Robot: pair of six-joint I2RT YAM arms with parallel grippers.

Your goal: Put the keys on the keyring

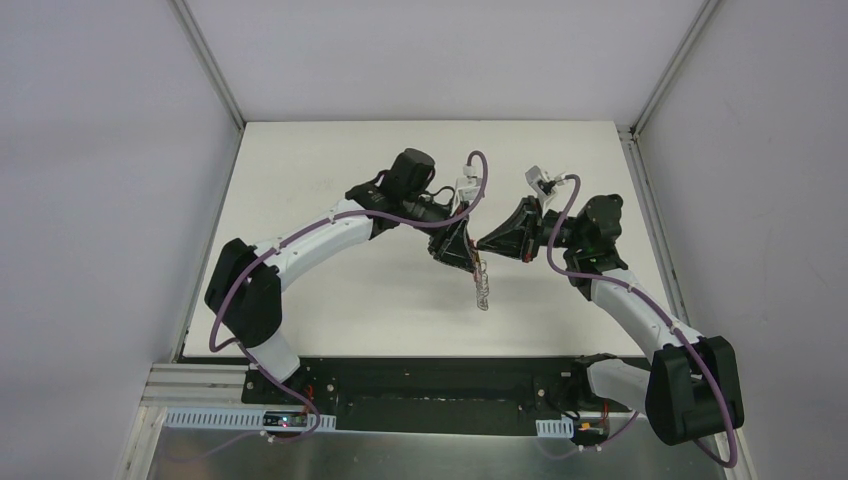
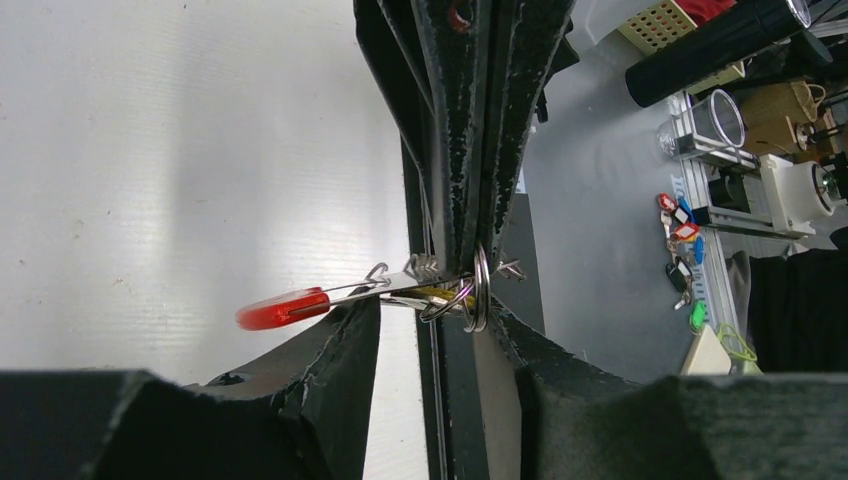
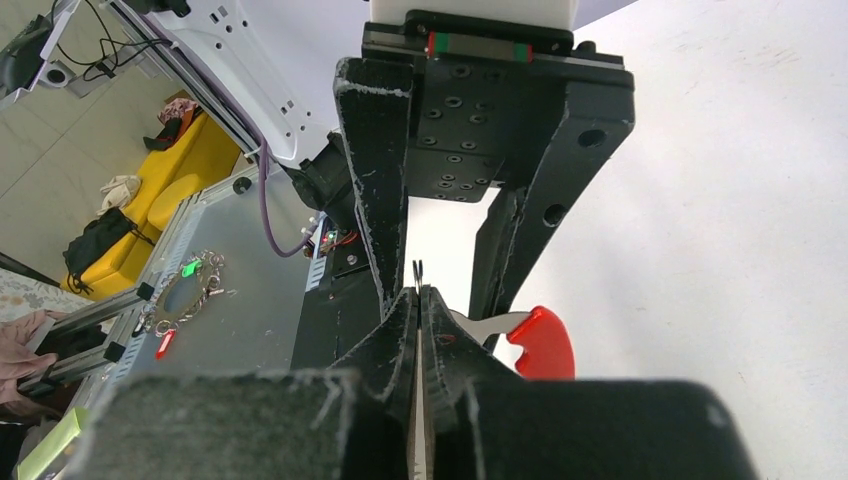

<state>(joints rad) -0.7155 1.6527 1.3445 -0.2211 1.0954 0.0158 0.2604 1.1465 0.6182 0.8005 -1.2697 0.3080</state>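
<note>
Over the white table (image 1: 350,310), the right gripper (image 3: 418,300) was pinched shut on the silver-ringed keyring (image 2: 285,308), and the left gripper (image 2: 435,315) stood half-open. With so thin a pinch, a jolt might have dropped the tiny red-headed silver key (image 2: 443,293).

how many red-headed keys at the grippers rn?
1. The red-headed key juts out beside the right gripper, which is shut on the keyring. Others may be hidden in the grip.
</note>
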